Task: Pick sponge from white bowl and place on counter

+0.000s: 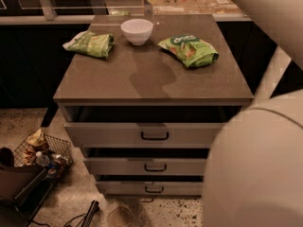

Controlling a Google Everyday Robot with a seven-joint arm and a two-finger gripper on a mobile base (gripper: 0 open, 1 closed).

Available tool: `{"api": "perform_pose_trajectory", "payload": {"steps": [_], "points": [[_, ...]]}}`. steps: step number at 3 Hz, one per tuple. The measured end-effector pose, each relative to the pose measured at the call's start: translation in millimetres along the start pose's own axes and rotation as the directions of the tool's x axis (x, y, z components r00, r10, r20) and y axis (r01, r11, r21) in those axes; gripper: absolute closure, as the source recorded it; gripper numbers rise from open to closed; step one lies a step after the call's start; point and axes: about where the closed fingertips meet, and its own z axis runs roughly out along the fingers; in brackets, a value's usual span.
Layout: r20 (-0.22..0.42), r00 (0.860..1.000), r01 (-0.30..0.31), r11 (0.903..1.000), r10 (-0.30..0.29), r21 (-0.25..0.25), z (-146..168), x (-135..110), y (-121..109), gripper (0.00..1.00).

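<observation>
Toward 12 o'clock on the counter [151,79], close to its far edge, stands the white bowl [137,30], round, smooth and glossy. What shows of its inside is plain white, and the sponge cannot be made out in it or anywhere on the top. The gripper is out of view beyond the frame, so where the sponge lies relative to it, and whether it is spread or pinching anything, cannot be told. Of the robot, only the arm [255,174] shows, as bulky pale rounded shells from 1 to 5 o'clock. The counter is a flat, square, grey-brown, stone-like slab. A crinkly green snack bag [90,43] lies at 10 o'clock of it and another [189,50] at 1 o'clock, both apart from the bowl. Below are three grey drawers [154,135] with dark handles, and a wire basket [45,155] sits on the speckled floor at 8 o'clock.
</observation>
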Motion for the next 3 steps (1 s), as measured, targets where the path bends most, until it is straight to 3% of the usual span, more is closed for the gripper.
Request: {"api": "perform_pose_trajectory", "payload": {"steps": [1,2,3], "points": [[0.028,0.998,-0.053,0.9984,0.053,0.019,-56,0,-7,1.0],[0.021,0.994,-0.107,0.9939,0.107,0.024,-103,25,-19,1.0],[-0.059,0.99,-0.128,0.9895,0.132,0.068,-112,87,-50,1.0]]}}
